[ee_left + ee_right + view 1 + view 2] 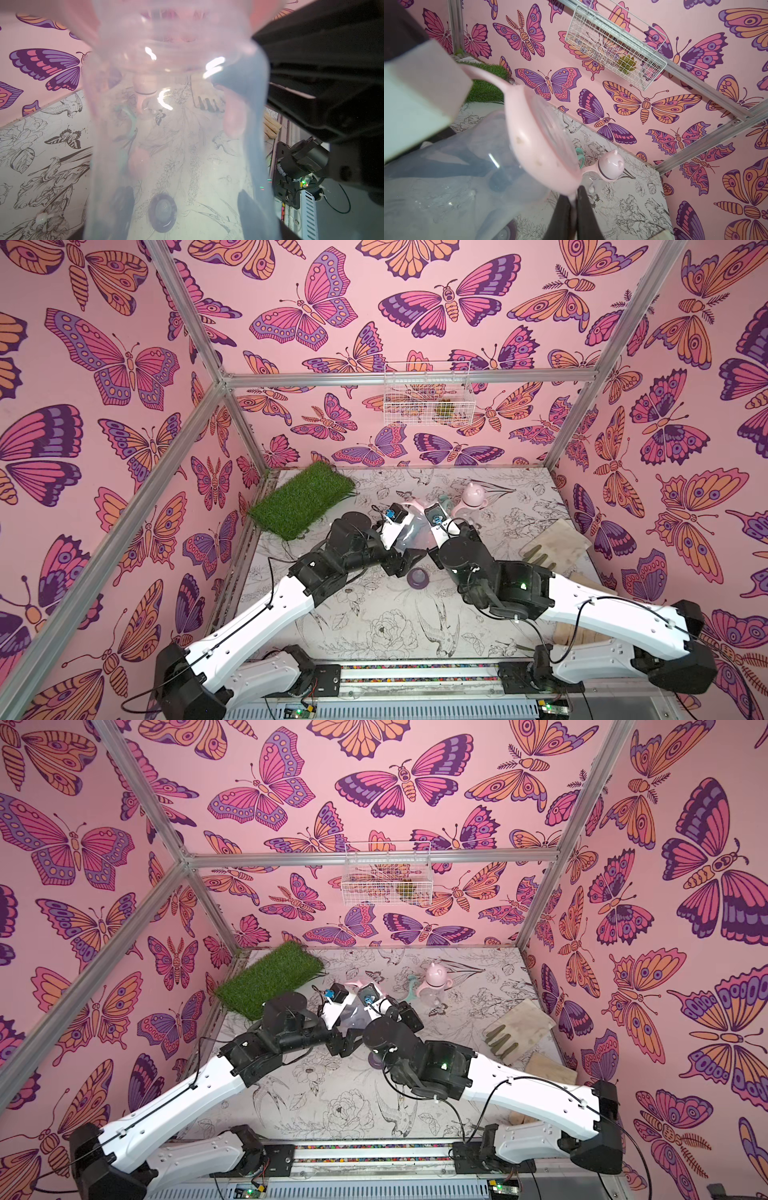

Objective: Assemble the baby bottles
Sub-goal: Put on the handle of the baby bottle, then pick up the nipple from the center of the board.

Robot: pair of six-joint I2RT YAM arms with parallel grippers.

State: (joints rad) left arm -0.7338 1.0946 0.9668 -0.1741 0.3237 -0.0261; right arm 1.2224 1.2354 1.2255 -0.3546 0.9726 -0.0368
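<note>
Baby bottles, partly assembled: capped pink bottle [471, 498] done (far side of table [374, 626]); left gripper [182, 189] clasps clear bottle [456, 166] aloft, right gripper [574, 199] pinches pink handled ring [535, 149] at its neck; purple collar [417, 577] unfitted.

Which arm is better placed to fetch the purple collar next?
Probably the right. The left gripper holds the clear bottle; the right gripper only pinches a handle of the pink ring, and the purple collar lies close to both arms.
</note>
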